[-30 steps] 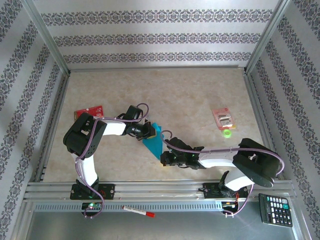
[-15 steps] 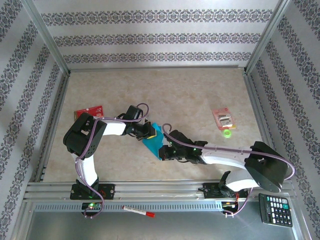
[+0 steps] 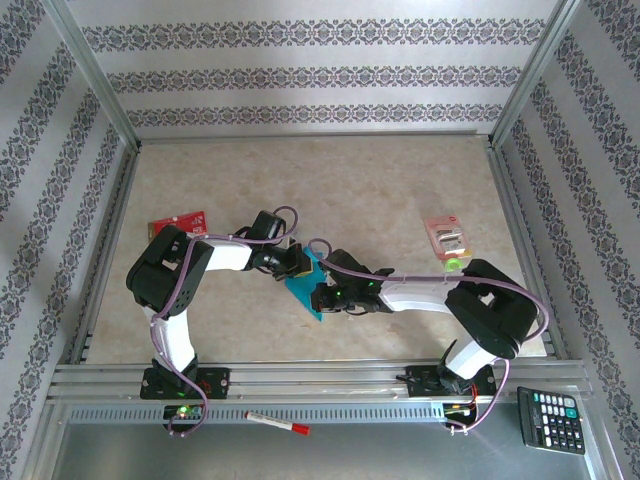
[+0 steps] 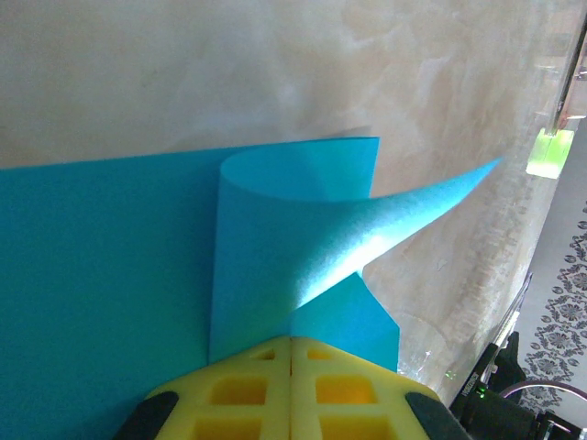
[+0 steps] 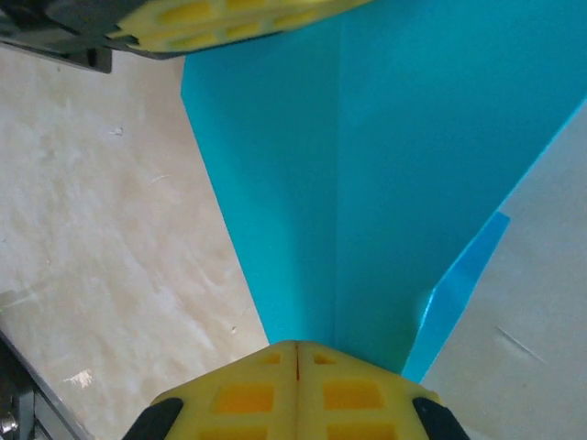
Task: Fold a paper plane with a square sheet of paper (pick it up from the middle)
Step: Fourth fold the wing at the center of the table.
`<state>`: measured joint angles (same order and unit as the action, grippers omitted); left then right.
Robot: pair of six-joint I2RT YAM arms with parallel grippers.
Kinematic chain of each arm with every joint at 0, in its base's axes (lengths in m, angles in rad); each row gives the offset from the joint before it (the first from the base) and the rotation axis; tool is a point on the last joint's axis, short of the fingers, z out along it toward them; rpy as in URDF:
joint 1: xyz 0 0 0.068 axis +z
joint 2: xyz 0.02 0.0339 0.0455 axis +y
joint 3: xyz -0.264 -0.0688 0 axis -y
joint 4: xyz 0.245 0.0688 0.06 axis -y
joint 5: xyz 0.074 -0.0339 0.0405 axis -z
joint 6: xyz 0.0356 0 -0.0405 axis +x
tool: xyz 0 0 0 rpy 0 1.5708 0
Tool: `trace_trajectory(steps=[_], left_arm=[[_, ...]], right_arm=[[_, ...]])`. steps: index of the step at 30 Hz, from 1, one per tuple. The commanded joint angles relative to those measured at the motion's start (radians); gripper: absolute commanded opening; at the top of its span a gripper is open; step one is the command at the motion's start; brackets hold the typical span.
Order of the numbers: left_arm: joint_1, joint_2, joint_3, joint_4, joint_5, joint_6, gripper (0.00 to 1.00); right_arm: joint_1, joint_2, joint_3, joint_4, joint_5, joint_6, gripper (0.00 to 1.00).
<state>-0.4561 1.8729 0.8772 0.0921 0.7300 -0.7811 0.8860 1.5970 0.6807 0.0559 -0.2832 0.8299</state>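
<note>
Seen from above, a teal-blue sheet of paper, partly folded, sits near the middle of a beige marbled worktop, a little left of centre and closer to the near edge. It lies between two robot arms. Its long axis runs roughly from far to near, tilted slightly, with one corner jutting left.

The left pincer reaches in from the left and meets the paper's far end. In the left wrist view its yellow fingers are pressed together, pinching the sheet of paper. One part of the sheet curls up and over in a loose roll, its tip pointing right.

The right pincer reaches in from the right at the paper's near end. In the right wrist view its yellow fingers are also pressed together, sliding over the sheet of paper, which narrows like a wedge toward them. A straight crease runs directly away from the fingertips. The left pincer shows at the top of that view.

Bare worktop lies open behind the paper and to the near left. A red card lies well apart to the left and a packet well apart to the right. Metal rails border the sides. A pen and a calculator rest on the front ledge.
</note>
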Motion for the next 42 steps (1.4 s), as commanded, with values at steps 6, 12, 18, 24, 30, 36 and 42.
trace_trajectory(steps=[6, 12, 18, 24, 30, 36, 42], left_arm=[[0.020, 0.023, -0.012, -0.098, -0.090, 0.035, 0.07], [0.020, 0.025, -0.013, -0.100, -0.091, 0.036, 0.07], [0.020, 0.025, -0.012, -0.100, -0.093, 0.037, 0.07], [0.020, 0.025, -0.012, -0.104, -0.096, 0.039, 0.07], [0.020, 0.024, -0.013, -0.106, -0.098, 0.039, 0.07], [0.020, 0.028, -0.009, -0.105, -0.096, 0.039, 0.07], [0.019, 0.032, -0.010, -0.101, -0.094, 0.039, 0.07]], right_arm=[[0.000, 0.010, -0.087, 0.018, -0.025, 0.002, 0.00], [0.035, -0.015, -0.143, 0.004, -0.015, 0.025, 0.00], [0.078, -0.065, -0.173, -0.026, 0.009, 0.048, 0.00], [0.115, -0.075, -0.182, -0.050, 0.016, 0.064, 0.00], [0.130, -0.126, -0.214, -0.072, 0.027, 0.081, 0.00], [0.080, -0.218, -0.176, -0.060, 0.012, 0.050, 0.00], [0.020, -0.219, -0.074, -0.029, -0.013, 0.014, 0.00]])
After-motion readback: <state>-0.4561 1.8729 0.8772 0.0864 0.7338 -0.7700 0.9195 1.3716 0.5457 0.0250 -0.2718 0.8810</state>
